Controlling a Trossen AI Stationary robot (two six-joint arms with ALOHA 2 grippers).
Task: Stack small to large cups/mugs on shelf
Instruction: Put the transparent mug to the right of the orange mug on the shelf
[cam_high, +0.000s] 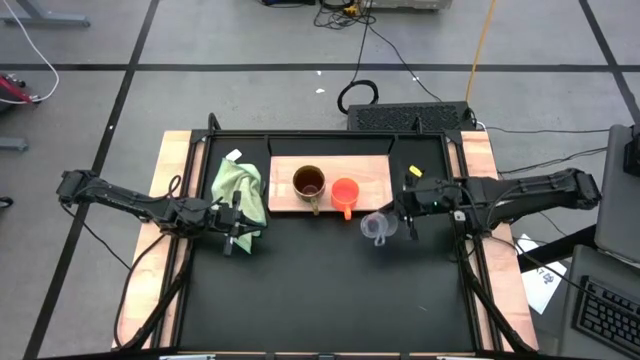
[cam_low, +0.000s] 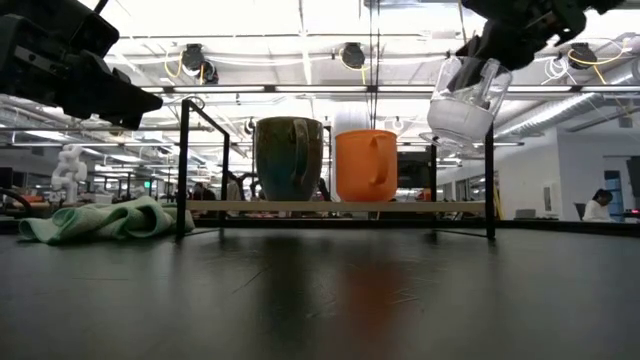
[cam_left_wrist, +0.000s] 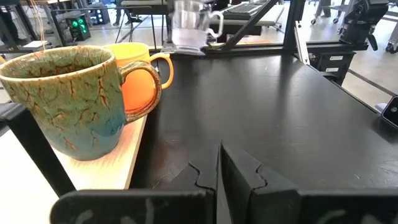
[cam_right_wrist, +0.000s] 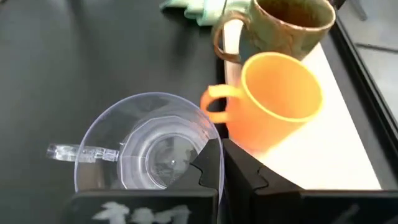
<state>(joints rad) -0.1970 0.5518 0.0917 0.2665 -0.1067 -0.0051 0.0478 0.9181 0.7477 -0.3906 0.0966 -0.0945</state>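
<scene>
The brown mug (cam_high: 308, 183) and the orange cup (cam_high: 345, 193) stand upright side by side on the wooden shelf board (cam_high: 375, 170). Both also show in the low view, the mug (cam_low: 289, 158) left of the cup (cam_low: 365, 165). My right gripper (cam_high: 405, 215) is shut on the clear cup (cam_high: 378, 227), off the board's near right corner. In the low view the clear cup (cam_low: 468, 95) is high above the table. My left gripper (cam_high: 235, 240) is shut and empty, above the near part of the green cloth (cam_high: 240, 190). My right gripper is shut on the clear cup's rim (cam_right_wrist: 208, 135), on the side opposite its handle (cam_right_wrist: 81, 152). The fingers (cam_right_wrist: 239, 180) come from the table's right side, slanting down. The cup is lifted clear of the table and tilted.
The green cloth (cam_low: 100, 220) lies crumpled on the table left of the board. A black frame with upright posts (cam_low: 183, 170) stands around the board. Bare black tabletop (cam_high: 320, 290) lies toward the near edge.
</scene>
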